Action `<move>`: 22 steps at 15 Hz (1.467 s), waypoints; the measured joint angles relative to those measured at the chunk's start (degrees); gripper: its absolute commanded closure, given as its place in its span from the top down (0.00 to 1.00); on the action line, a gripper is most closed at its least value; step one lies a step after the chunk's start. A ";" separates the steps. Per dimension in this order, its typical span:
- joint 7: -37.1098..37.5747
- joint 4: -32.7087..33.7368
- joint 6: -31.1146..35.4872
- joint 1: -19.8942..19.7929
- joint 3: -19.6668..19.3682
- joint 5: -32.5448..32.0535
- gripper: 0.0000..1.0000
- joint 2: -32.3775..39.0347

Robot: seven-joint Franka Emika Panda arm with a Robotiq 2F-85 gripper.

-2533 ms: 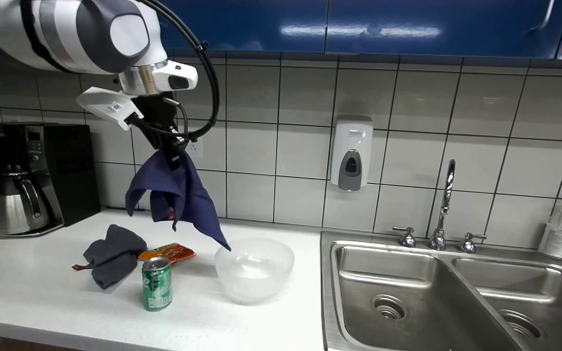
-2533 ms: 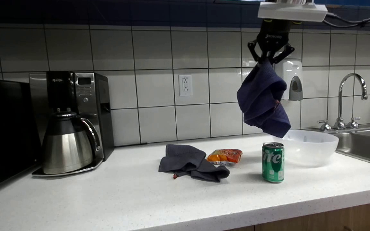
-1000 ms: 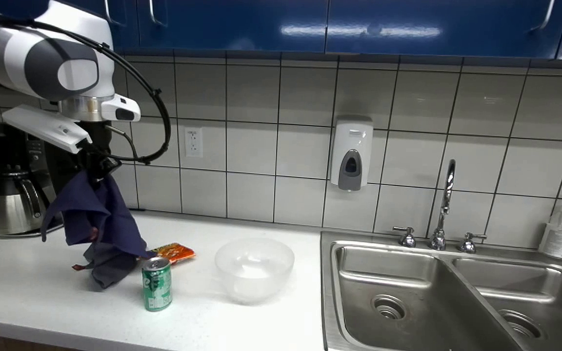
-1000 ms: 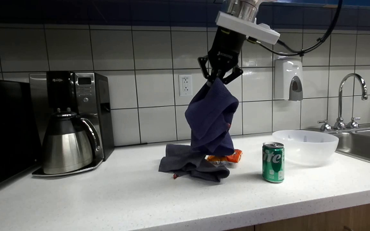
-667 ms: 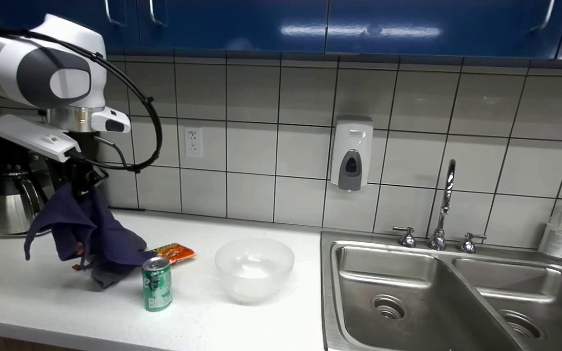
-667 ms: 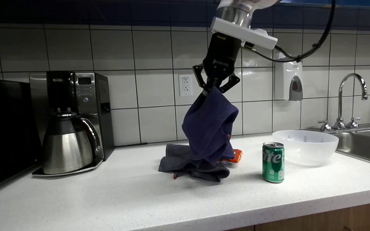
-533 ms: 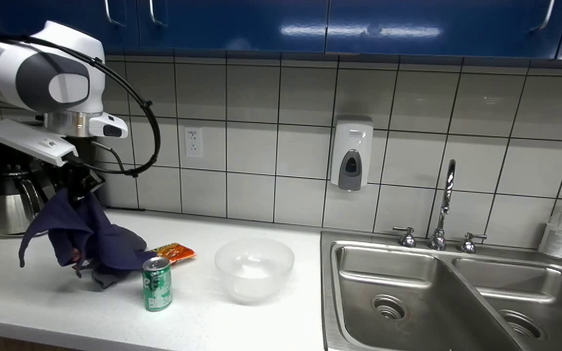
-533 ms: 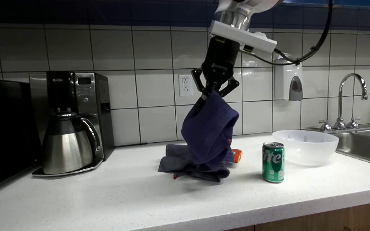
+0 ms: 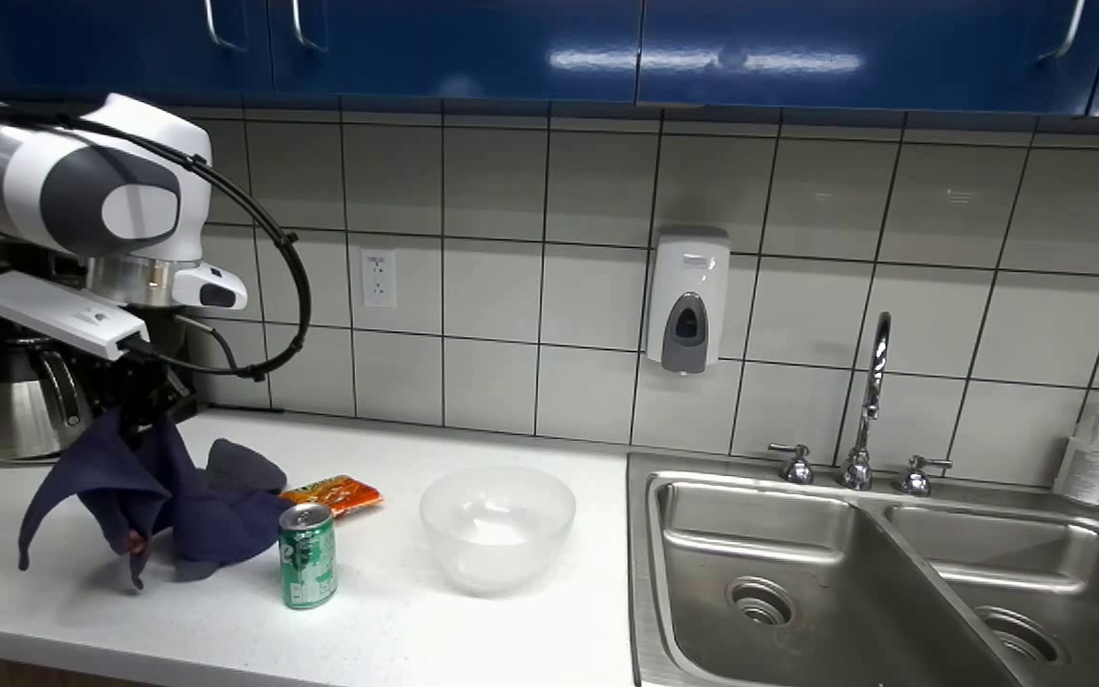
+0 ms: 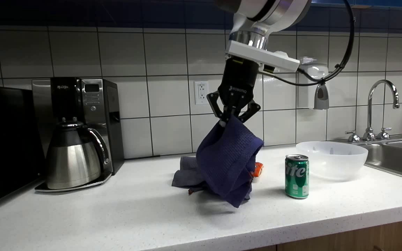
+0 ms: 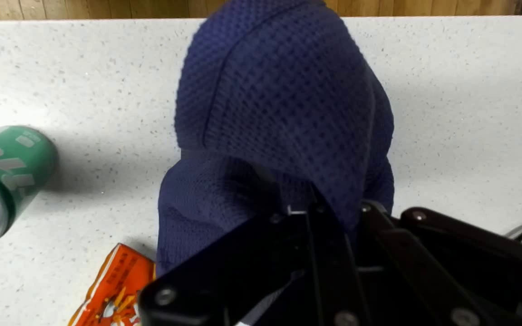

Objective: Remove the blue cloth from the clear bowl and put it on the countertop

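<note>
moved since half a second ago: in an exterior view the gripper and the blue cloth have come down together, the cloth's lower corner now nearer the countertop; green can and clear bowl unmoved. cloth hangs apart from the bowl, long axis close to upright with a slight lean, free corner pointing down; cannot tell if that corner touches the countertop. jaws pinched together on a gathered bit at the cloth's top, bulk of it below them. gray cloth lies on the countertop, mostly hidden by the blue one; orange packet shows past its edge. can stands upright between blue cloth and bowl. in an exterior view, coffee pot behind, the cloth fans out sideways under the jaws: one corner droops over the countertop, another fold reaches behind the can, contact unclear. sink lies past the bowl, well apart from the cloth. wrist view: cloth's long axis runs from the jaws toward the countertop's edge at the picture's top, a fold leading in between them, exact contact hidden. can and packet at picture left, packet just beside the cloth.
</note>
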 measured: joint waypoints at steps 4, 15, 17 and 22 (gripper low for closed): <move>0.00 -0.01 0.09 -0.25 0.02 0.00 0.01 3.78; 2.68 0.03 5.90 -3.84 0.09 -4.45 0.29 11.63; 4.19 0.03 7.01 -4.33 0.09 -6.50 0.34 12.79; 5.97 0.30 7.23 -4.51 0.12 -9.01 0.73 13.63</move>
